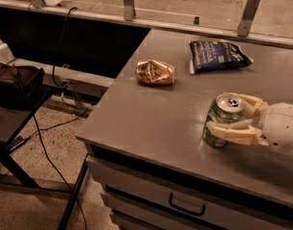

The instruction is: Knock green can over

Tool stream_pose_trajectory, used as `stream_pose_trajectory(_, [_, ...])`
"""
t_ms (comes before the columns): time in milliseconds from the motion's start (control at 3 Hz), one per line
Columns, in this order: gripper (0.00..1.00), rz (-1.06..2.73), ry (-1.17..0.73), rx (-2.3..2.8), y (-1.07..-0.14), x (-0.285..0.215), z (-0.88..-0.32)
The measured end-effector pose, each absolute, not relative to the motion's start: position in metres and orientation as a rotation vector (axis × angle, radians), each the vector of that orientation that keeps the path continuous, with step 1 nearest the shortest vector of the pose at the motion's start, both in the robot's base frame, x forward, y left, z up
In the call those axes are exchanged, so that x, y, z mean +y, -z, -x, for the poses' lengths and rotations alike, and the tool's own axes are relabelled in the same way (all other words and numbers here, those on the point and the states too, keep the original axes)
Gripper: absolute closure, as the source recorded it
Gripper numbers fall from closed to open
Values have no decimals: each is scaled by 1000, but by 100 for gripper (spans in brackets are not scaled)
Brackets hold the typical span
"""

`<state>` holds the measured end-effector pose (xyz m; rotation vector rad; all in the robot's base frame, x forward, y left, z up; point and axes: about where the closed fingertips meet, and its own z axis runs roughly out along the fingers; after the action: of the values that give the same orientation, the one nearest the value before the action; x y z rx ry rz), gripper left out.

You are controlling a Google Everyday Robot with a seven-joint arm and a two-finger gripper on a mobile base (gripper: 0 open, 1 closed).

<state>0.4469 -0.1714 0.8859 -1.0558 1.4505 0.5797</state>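
The green can (215, 116), green and white with a silver top and pull tab, stands upright near the front right of the grey table (151, 119). My gripper (223, 112) reaches in from the right edge of the camera view. Its two cream fingers lie on either side of the can. The near finger (232, 132) presses across the can's front side and the far finger (248, 102) rests against its back. The gripper is shut on the can.
A gold-orange dented can (155, 72) lies on its side at the table's middle left. A dark blue chip bag (218, 55) lies behind it to the right. The table's front edge and a drawer handle (186, 206) are just below. A black stand (12, 87) and cables are on the left.
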Motion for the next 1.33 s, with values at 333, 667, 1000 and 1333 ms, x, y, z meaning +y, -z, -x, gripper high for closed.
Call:
stream_pose_trajectory(333, [100,1056,-579,1451,-887,-171,-447])
stream_pose_trajectory(667, [100,1212,-407,1522,-921,-154,-452])
stream_pose_trajectory(1000, [100,1323,-275,1569,-947,-143,-455])
stream_pose_trajectory(1333, [100,1417,-178,1625,-963,-136,-463])
